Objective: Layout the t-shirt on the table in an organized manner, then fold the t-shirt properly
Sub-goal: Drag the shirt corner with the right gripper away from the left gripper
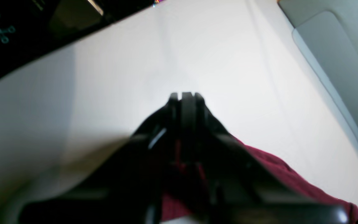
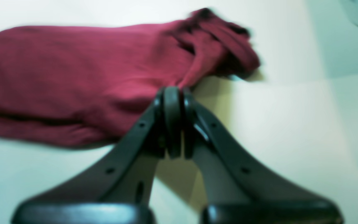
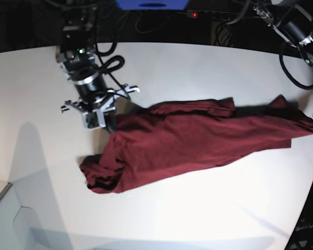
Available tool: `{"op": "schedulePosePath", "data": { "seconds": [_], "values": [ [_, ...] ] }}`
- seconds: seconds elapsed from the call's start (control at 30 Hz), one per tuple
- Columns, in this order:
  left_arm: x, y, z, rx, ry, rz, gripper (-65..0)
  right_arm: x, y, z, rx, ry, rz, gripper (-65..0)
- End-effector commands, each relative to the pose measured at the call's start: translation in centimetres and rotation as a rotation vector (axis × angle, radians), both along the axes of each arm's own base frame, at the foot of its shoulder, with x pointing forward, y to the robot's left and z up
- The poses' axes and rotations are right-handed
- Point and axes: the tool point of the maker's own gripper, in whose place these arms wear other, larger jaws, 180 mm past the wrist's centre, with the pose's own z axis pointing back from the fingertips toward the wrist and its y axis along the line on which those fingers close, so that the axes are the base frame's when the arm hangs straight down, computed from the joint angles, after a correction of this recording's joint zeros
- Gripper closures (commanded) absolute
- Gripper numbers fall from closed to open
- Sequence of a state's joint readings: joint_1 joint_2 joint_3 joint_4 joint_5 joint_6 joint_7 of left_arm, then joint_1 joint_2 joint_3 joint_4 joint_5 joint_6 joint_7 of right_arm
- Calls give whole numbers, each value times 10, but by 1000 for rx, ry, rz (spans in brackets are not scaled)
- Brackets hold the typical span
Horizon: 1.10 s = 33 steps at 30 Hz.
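The t-shirt (image 3: 198, 138) stretches left-right across the counter (image 3: 198, 62), each end clamped by 1 end effector: right (image 2: 172, 93), left (image 1: 185, 96)

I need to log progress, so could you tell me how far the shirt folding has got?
Done: the t-shirt is stretched lengthwise on the table. In hand: both tools are shut on its edges, the right tool near a bunched end, the left tool at the far end. Left: flattening wrinkles and every fold.
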State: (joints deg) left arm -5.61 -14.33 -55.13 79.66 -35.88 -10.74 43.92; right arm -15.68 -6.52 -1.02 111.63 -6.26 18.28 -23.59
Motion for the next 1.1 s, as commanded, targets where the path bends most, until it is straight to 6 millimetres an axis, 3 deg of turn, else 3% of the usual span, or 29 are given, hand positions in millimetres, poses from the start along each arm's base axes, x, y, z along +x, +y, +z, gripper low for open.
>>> {"op": "schedulePosePath", "data": {
  "seconds": [0.0, 0.1, 0.37, 0.67, 0.87, 1.07],
  "values": [
    [9, 7, 24, 37, -59, 0, -2, -1, 4, 15, 14, -52, 9, 0],
    [10, 7, 27, 44, -68, -1, -2, -8, 0, 14, 0, -45, 8, 0],
    [11, 2, 51, 93, -112, -11, -2, -31, -48, 0, 33, -14, -91, 0],
    [4, 1, 55, 118, -109, -11, -2, -66, -56, -25, 109, 91, -123, 0],
    [-11, -2, 36, 92, -69, -19, -2, -79, -57, -41, 122, 148, -130, 0],
    [-32, -2, 16, 73, -19, -18, -2, -84, -89, -45, 85, 157, -210, 0]
  ]
}}
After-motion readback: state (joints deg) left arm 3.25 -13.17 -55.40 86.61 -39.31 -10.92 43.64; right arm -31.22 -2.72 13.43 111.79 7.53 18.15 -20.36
